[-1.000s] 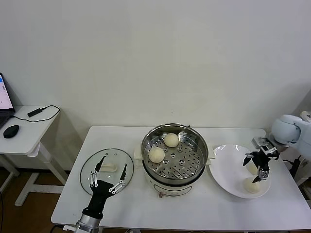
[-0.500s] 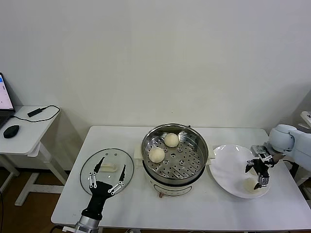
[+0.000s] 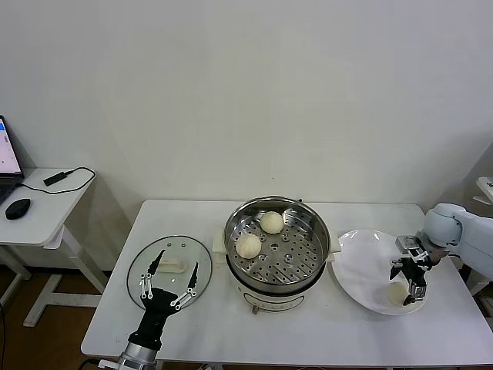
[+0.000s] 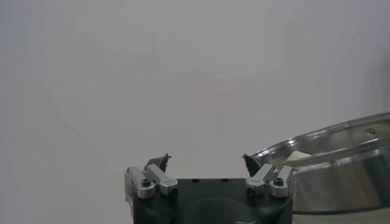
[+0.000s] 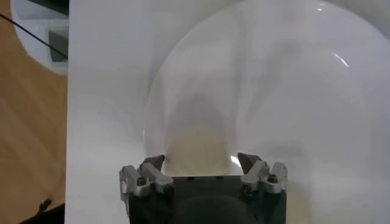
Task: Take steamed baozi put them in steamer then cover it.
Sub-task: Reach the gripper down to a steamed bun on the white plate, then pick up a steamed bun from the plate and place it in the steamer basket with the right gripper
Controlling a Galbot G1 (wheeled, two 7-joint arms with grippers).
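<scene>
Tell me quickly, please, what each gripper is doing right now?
Left gripper: open, holding nothing, hovering over the glass lid.
Right gripper: jaws open around a bun on the white plate, not clamped.

Plain white room with a white worktop and a side desk

A bare off-white wall point(image 3: 254, 92) fills the back under even, soft light. The white worktop point(image 3: 208, 324) stands before it on a brown wood-toned floor point(image 3: 31, 339). At the left, a small white desk point(image 3: 46, 216) carries a black mouse point(image 3: 17, 208), a laptop's edge point(image 3: 6, 158) and a black cable point(image 3: 65, 179).
</scene>
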